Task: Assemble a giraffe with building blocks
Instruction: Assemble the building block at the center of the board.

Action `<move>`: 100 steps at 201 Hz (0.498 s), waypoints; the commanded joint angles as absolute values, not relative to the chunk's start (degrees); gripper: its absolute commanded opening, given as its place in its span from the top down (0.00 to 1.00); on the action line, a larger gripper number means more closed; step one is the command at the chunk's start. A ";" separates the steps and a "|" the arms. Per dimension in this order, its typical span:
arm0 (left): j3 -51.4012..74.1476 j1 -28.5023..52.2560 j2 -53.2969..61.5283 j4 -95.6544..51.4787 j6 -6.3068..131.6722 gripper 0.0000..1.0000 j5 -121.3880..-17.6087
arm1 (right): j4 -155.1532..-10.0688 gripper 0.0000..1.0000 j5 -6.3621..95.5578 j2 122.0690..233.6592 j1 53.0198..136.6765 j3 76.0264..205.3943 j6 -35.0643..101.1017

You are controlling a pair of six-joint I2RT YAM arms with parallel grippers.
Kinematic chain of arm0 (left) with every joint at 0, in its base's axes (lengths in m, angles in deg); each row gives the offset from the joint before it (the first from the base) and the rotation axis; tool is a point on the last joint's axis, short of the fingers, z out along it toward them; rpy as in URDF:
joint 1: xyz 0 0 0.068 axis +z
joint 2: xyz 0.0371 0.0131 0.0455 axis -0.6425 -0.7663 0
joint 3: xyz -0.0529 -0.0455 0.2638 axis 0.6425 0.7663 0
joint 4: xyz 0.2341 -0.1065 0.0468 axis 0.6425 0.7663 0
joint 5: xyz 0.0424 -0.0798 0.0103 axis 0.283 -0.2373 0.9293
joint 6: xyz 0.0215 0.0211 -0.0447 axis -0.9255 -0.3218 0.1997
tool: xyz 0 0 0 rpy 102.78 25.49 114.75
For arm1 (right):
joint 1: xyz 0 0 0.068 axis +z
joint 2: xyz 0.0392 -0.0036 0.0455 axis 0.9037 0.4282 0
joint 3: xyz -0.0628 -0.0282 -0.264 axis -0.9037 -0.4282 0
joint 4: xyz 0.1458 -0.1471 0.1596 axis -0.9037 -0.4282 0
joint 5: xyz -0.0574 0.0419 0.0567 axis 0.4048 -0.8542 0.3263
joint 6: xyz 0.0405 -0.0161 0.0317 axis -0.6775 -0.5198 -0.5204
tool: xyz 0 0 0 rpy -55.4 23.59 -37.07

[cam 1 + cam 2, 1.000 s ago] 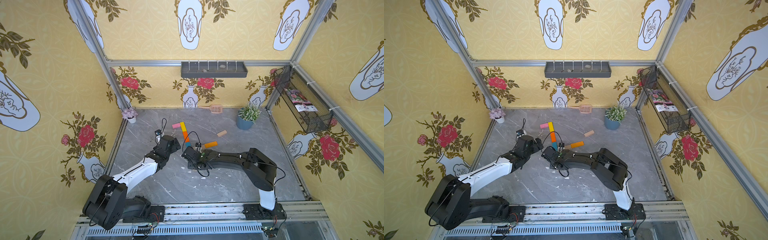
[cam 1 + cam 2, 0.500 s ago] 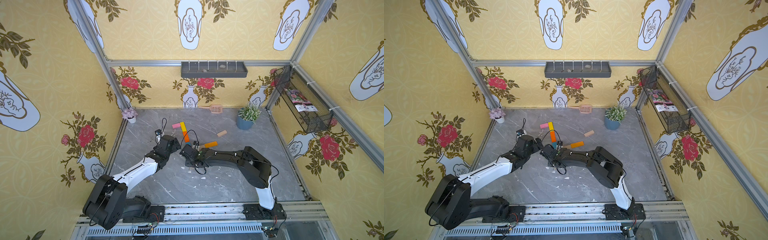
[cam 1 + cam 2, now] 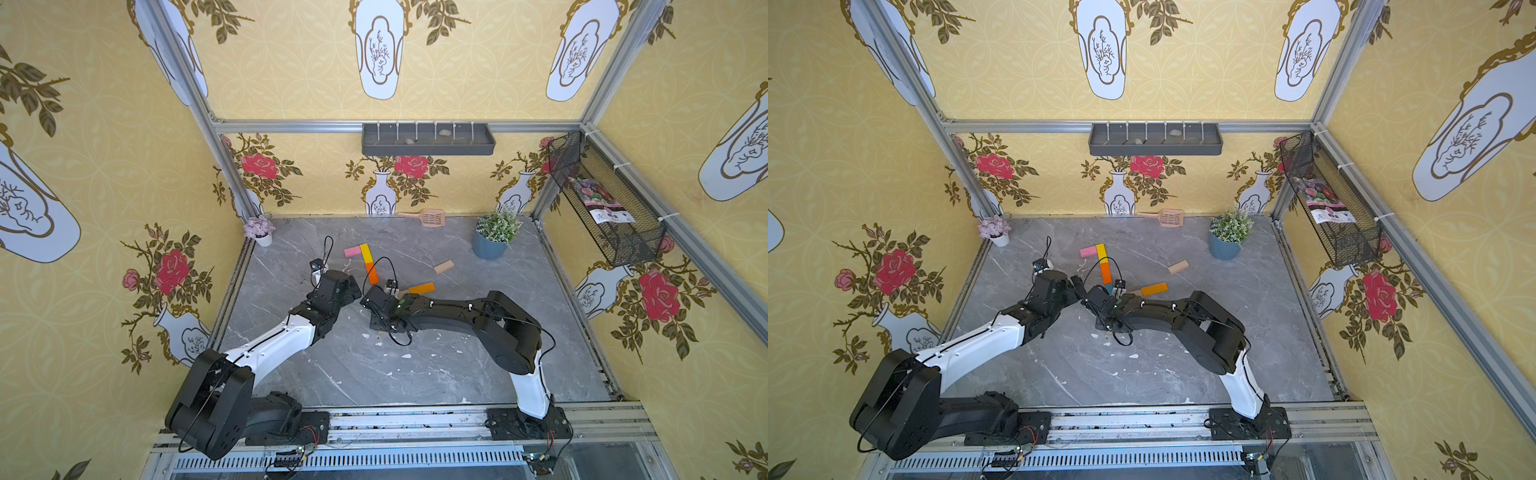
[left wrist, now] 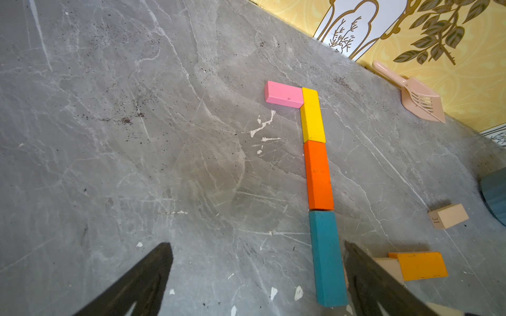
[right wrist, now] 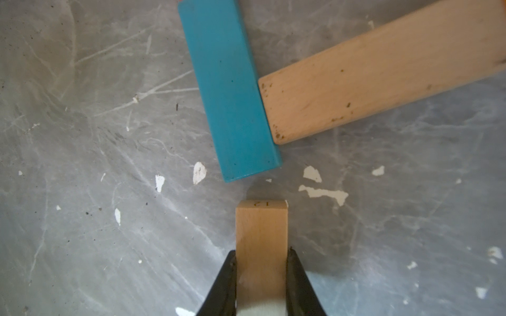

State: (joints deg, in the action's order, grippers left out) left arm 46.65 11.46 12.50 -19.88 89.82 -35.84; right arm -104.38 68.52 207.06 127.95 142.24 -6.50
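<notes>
1. The right gripper (image 5: 262, 253) is pinched tight on the sides of a plain tan wooden bar (image 5: 261, 221). The bar's free end points at the near end of the blue wooden bar (image 5: 230, 90), with a small gap between them. I cannot tell whether it rests on the grey marble-look tabletop (image 3: 415, 374).
2. The giraffe so far has a pink wooden bar (image 4: 283, 94) as its head. The yellow wooden bar (image 4: 313, 115), the deep orange wooden bar (image 4: 319, 175) and the blue one then run end to end as the neck.
3. A second tan wooden bar (image 5: 369, 74) butts the blue bar's long side at a slant, and a lighter orange wooden bar (image 4: 419, 265) lies beyond it. A third tan wooden bar (image 4: 449, 220) lies well apart, near the blue pot (image 3: 490, 247).
4. The left gripper (image 4: 257, 281) gapes wide and holds nothing. Its fingers hang well above the tabletop.
5. Likeliest mishap: if the held bar is pushed forward too far, it will hit the blue end and buckle the neck, since nothing pins those loose bars.
6. A sideways drift of the left arm would pass well above the blue bar.
7. The two wrists hang close together, so a careless swing could make them collide.
8. If the jaws let go unevenly, the leg may twist as it is released.
</notes>
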 commanded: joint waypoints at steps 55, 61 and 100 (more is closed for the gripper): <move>46.68 11.50 12.98 -19.92 89.06 0.01 -34.81 | -104.87 0.72 67.68 207.13 127.22 141.55 -4.90; 46.68 11.50 12.99 -19.93 89.06 0.01 -34.86 | -104.84 0.71 67.58 207.10 127.22 141.52 -4.80; 46.69 11.50 13.01 -20.10 89.06 0.01 -35.03 | -104.70 0.33 68.98 204.33 127.24 140.11 -5.18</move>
